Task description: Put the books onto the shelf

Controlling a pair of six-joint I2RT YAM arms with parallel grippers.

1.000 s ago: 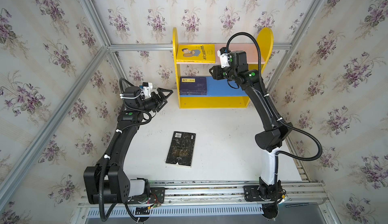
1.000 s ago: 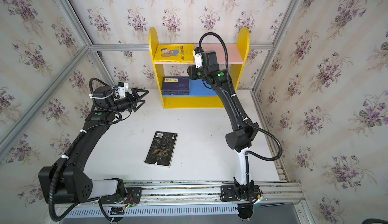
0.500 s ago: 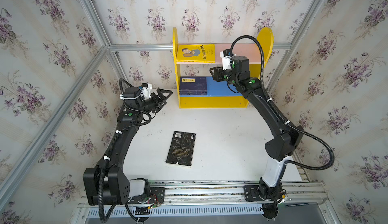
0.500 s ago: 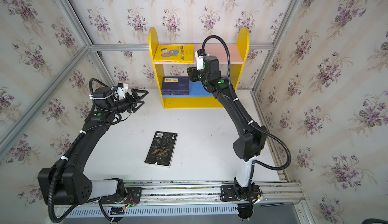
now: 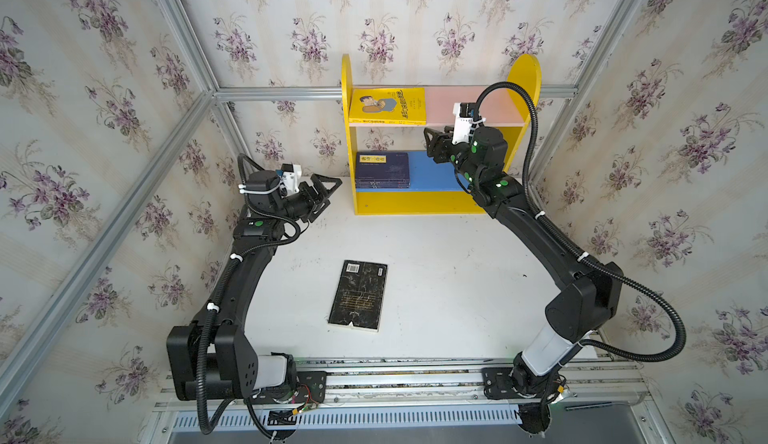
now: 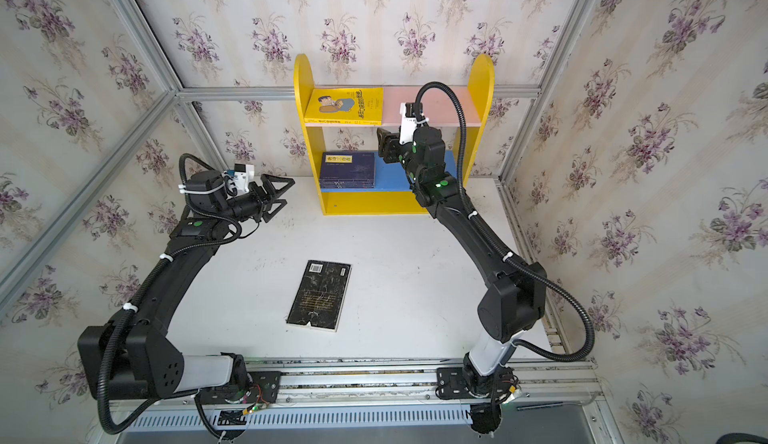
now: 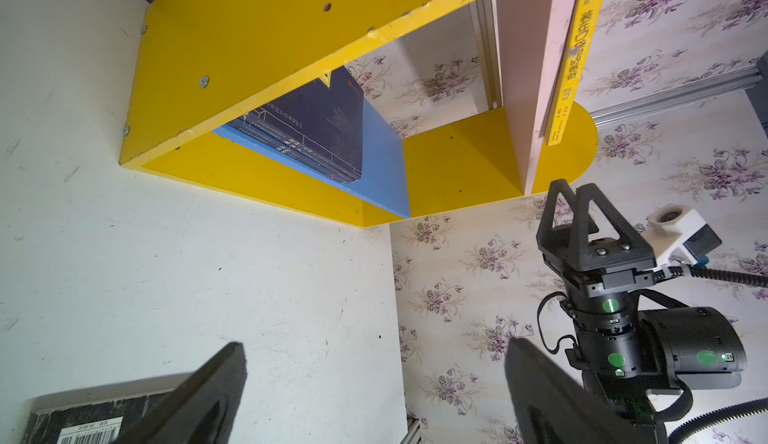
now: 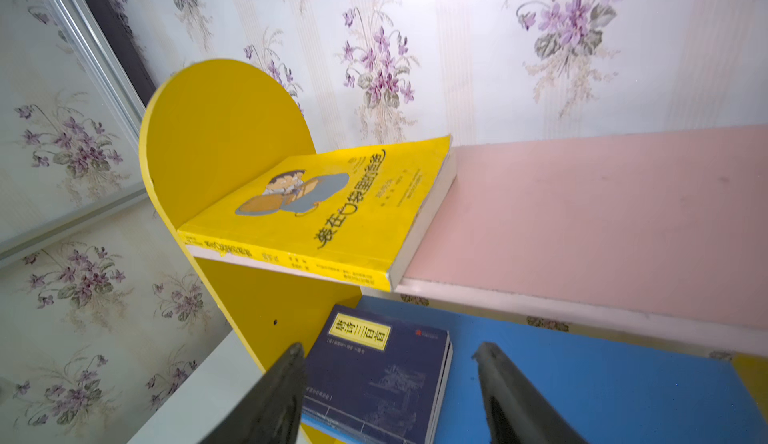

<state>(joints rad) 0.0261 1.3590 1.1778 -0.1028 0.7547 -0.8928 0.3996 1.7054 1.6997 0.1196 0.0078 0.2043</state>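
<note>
Fingers point(image 8: 282, 396) of the right gripper point(image 8: 386, 348) are being held partly apart, empty, just before the navy books point(image 5: 382, 169) on the shelf point(image 5: 415, 205); the left gripper point(image 5: 334, 191) is being held wide, empty. The black book point(image 5: 358, 295), flat well in front of both, is likely being sought next, calling for a low edge grip.

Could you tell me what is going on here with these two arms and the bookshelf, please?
The robot is shelving books. The right gripper is close in front of the shelf, jaws apart and empty. The yellow book lies flat on the pink upper board, and the navy books are stacked on the blue lower board. The left gripper hovers open and empty beside the shelf. One black book lies on the table, not yet shelved.
</note>
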